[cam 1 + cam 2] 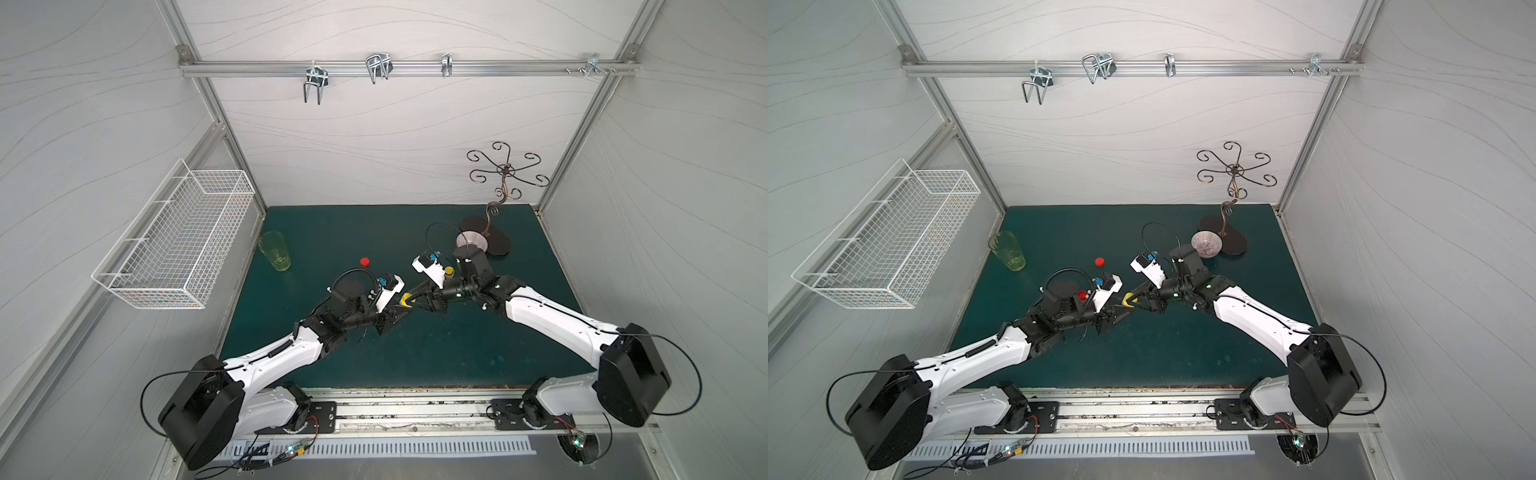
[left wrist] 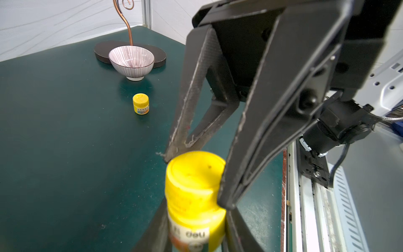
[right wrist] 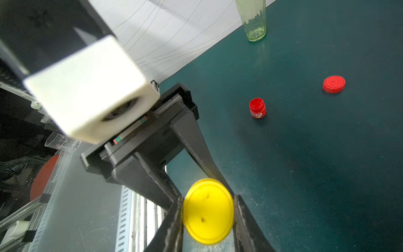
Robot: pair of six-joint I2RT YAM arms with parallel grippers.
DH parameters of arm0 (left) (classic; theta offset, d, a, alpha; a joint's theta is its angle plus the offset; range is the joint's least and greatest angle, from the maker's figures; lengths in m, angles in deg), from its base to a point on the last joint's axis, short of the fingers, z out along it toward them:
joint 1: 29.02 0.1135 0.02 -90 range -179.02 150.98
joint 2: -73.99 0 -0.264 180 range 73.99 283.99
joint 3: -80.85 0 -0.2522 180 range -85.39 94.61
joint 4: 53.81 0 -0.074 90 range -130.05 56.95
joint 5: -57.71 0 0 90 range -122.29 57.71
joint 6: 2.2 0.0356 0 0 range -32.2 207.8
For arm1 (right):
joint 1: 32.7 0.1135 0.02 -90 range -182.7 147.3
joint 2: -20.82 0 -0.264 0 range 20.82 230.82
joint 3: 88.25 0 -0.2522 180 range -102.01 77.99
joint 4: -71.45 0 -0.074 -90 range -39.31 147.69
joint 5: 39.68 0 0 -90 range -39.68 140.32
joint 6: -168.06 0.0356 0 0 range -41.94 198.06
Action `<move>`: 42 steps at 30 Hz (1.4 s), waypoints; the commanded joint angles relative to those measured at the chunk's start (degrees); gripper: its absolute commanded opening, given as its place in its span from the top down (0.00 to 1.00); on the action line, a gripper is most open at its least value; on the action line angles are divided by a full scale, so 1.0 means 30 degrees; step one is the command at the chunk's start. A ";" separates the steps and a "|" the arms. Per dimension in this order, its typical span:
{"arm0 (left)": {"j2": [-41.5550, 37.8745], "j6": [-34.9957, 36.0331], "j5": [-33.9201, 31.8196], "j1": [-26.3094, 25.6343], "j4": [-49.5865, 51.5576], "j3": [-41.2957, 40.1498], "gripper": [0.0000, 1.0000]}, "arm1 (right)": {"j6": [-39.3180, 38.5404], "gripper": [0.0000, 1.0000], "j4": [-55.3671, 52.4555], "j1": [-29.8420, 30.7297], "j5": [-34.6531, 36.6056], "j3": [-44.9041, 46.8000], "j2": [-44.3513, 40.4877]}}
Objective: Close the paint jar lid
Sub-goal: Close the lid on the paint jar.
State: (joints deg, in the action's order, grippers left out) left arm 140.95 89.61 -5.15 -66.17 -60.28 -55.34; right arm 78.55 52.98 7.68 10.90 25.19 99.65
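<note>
A yellow paint jar [image 2: 196, 220] is held above the green mat between the two arms, near the table's middle in both top views [image 1: 406, 298] [image 1: 1128, 299]. My left gripper [image 2: 196, 231] is shut on the jar's labelled body, one finger on each side. Its yellow lid [image 3: 208, 210] sits on the jar's mouth. My right gripper [image 3: 208, 215] is shut on that lid, clamping its rim from both sides. In the left wrist view the right gripper's fingers [image 2: 231, 192] reach the lid [image 2: 194, 174] from the far side. Whether the lid is fully seated cannot be told.
A second, closed yellow jar [image 2: 141, 103] stands before a striped bowl [image 2: 131, 61] and a copper stand's dark base [image 1: 498, 245]. An open red jar [image 3: 257, 108] and a loose red lid [image 3: 333, 84] lie left of centre. A green glass [image 1: 275, 251] stands at the left edge.
</note>
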 commanded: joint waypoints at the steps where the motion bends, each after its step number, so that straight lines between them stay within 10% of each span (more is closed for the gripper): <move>1: -0.0266 0.0514 -0.2629 0.0079 -0.8965 0.1384 0.92 | 0.2040 0.71 -0.2004 0.1613 -0.0537 0.0928 0.1112; 18: 0.4062 0.2209 -0.6896 -0.0977 -1.4737 0.1146 0.93 | 1.3174 0.71 -0.3821 0.6115 1.0368 -0.2116 0.3746; 42: 0.3905 0.0865 -0.5833 -0.0948 -1.4005 -0.1371 0.93 | 0.7433 0.27 -0.9546 0.2023 0.6867 -0.6286 0.0152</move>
State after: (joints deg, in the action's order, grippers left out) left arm 154.02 92.51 -22.83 -69.25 -95.80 -59.93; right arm 105.96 32.33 15.39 38.29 8.26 101.79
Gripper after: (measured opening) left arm 0.325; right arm 0.733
